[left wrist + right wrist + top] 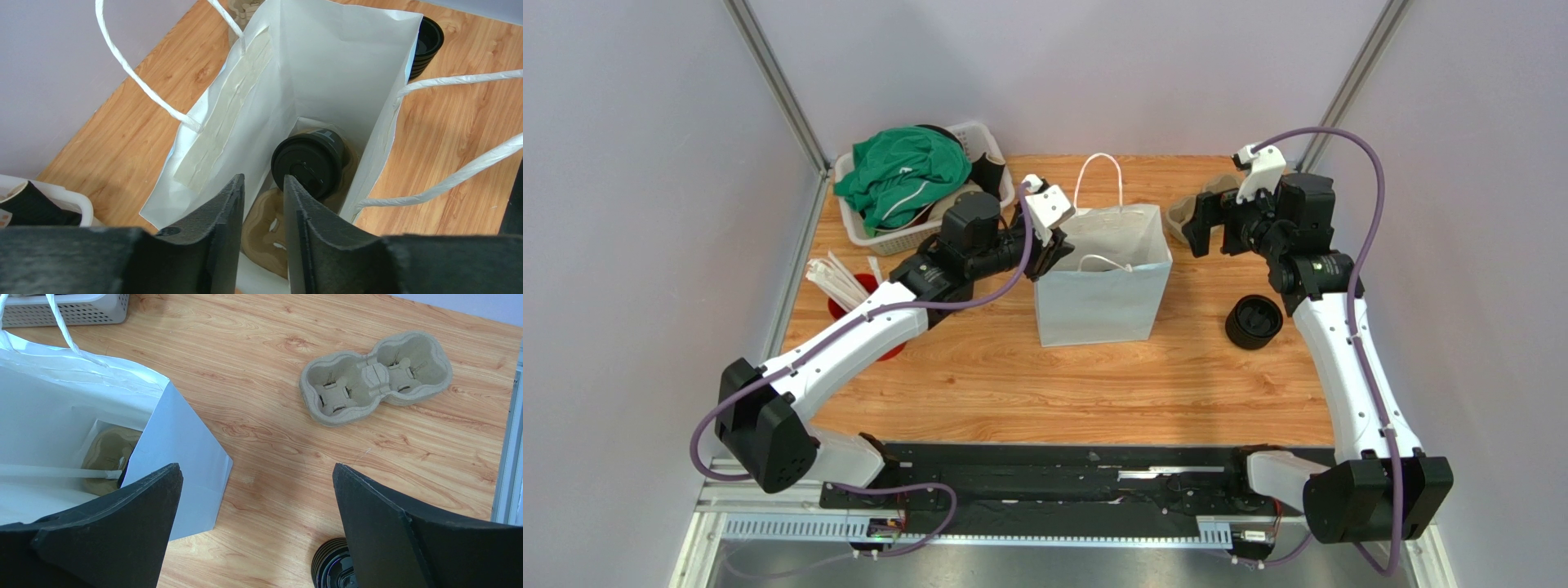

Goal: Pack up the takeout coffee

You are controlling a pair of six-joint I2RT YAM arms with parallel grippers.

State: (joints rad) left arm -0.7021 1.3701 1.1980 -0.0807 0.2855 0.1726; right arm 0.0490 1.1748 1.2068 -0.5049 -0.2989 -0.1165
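The takeout coffee (310, 162), a black cup with a black lid, stands inside the white paper bag (344, 55) on a brown cardboard carrier (270, 229) at the bag's bottom. In the top view the bag (1100, 294) stands mid-table and the cup is hidden inside it. My left gripper (264, 180) hovers over the bag's left rim (1057, 251), its jaws a narrow gap apart and holding nothing. My right gripper (258, 527) is wide open and empty, above the table just right of the bag (1210, 227).
A second cardboard cup carrier (374, 376) lies at the back right. A squat black stack of lids (1254, 321) sits right of the bag. A red cup with white straws (860, 294) and a white basket (995, 165) holding green cloth are at the left.
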